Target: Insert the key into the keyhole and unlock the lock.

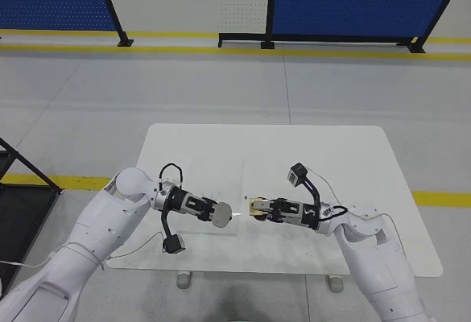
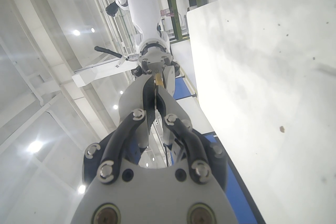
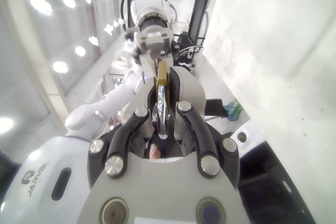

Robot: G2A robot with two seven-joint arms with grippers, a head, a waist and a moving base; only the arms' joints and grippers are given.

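Top view: left claw (image 1: 225, 213) pinches the key (image 1: 237, 212), right claw (image 1: 261, 209) grips the lock (image 3: 162, 72), above the table (image 1: 340, 161).

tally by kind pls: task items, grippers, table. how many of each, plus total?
key: 1, held in the left gripper
brass padlock: 1, held in the right gripper
grippers: 2
white table: 1
Total: 5
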